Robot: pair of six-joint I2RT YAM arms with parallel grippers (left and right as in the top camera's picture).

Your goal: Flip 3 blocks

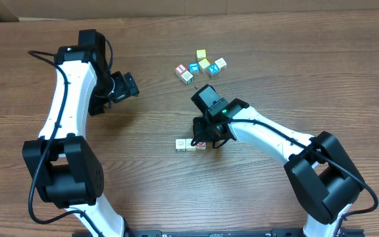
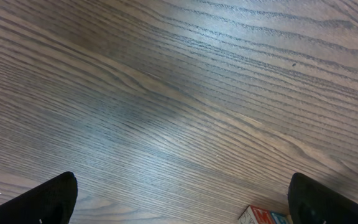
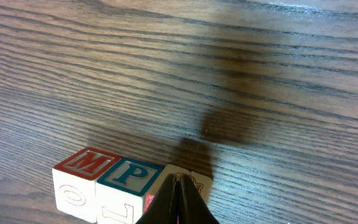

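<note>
Three blocks (image 1: 191,144) are sitting abreast — your right gripper (image 3: 178,182), pressed together, is hanging over the pale one (image 3: 199,183); other cubes (image 1: 204,64) are lying clustered well away.

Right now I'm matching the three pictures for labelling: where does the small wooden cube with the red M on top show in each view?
Overhead: small wooden cube with the red M, left end of the three-cube row, below centre.
Left wrist: not identifiable; only one cube's corner at the bottom edge.
Right wrist: bottom left.
Shared landmark: the wooden cube with a teal P beside it, mid-row.
</note>
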